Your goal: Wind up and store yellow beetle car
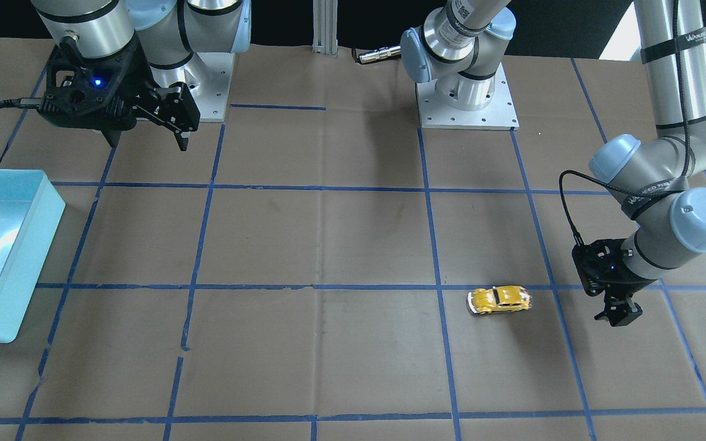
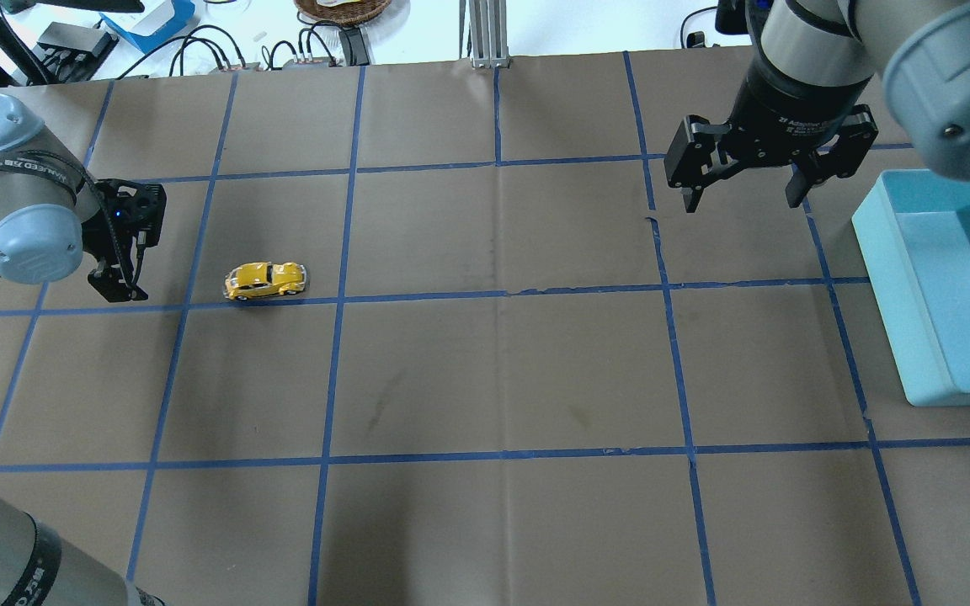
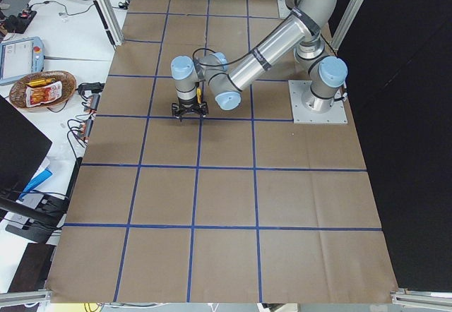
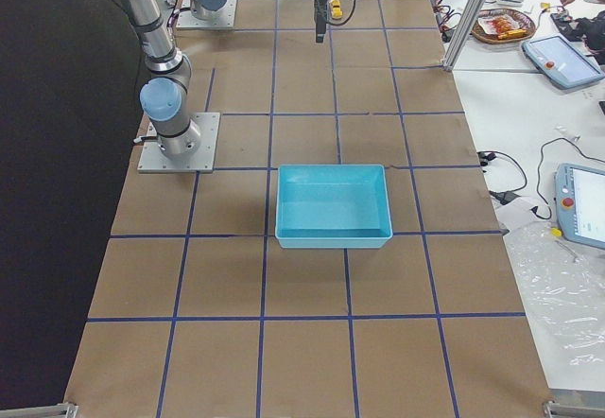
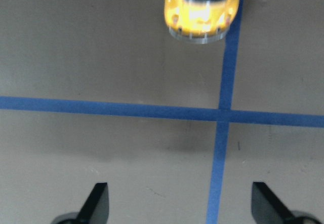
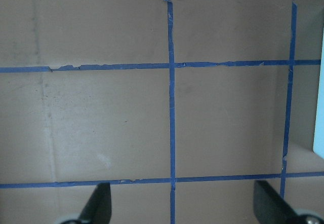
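Note:
The yellow beetle car (image 2: 265, 279) stands on its wheels on the brown paper, beside a blue tape line, and also shows across the table (image 1: 500, 299). My left gripper (image 2: 119, 282) hangs low just to the car's side, apart from it. In the left wrist view the left gripper (image 5: 180, 203) is open and holds nothing, and the car (image 5: 202, 6) sits ahead of the fingertips at the top edge. My right gripper (image 2: 742, 200) hovers open and holding nothing high over the far right of the table, near the bin.
A light blue bin (image 2: 889, 252) stands at the table's right end, shown also from the front (image 1: 22, 245) and the side (image 4: 331, 238). Blue tape lines grid the brown paper. The arm bases (image 1: 466, 104) are bolted at the robot's side.

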Controlling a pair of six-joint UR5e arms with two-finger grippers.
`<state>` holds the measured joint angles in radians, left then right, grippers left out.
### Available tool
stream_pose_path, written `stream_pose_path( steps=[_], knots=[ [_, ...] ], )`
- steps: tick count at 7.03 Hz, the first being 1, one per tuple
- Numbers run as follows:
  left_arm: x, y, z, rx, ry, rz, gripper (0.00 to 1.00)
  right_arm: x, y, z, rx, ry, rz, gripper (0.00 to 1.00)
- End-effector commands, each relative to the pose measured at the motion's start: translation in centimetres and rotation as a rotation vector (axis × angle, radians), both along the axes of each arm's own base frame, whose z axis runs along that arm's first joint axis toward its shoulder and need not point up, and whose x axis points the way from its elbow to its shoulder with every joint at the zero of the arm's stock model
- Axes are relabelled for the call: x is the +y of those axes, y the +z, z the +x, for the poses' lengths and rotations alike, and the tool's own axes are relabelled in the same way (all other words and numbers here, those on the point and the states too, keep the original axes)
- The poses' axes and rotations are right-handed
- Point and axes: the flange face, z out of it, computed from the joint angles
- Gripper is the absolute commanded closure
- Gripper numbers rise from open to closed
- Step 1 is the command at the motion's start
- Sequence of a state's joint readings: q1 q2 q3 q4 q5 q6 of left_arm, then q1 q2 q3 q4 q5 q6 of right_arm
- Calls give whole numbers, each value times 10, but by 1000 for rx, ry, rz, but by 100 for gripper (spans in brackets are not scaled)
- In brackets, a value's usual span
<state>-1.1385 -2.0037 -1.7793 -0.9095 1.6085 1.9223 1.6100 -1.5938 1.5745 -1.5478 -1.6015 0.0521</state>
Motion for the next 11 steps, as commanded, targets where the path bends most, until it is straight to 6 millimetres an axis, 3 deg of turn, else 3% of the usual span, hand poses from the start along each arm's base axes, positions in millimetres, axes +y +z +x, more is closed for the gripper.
stream_pose_path(
  steps=[1, 3, 5, 6, 9, 11],
  knots=[
    [-4, 32, -26, 94, 142, -51, 1, 0, 0, 0, 0, -1, -1, 1],
    [-4, 84, -115, 158, 397, -101, 1, 0, 0, 0, 0, -1, -1, 1],
    [7, 114, -204, 188, 685, -122, 1, 0, 0, 0, 0, -1, -1, 1],
    [14, 119, -234, 202, 813, -112, 1, 0, 0, 0, 0, 1, -1, 1],
    [21, 138, -287, 177, 1244, -7, 1, 0, 0, 0, 0, -1, 1, 1],
    [35, 151, -295, 55, 1472, 84, 0, 0, 0, 0, 0, -1, 1, 1]
  ],
)
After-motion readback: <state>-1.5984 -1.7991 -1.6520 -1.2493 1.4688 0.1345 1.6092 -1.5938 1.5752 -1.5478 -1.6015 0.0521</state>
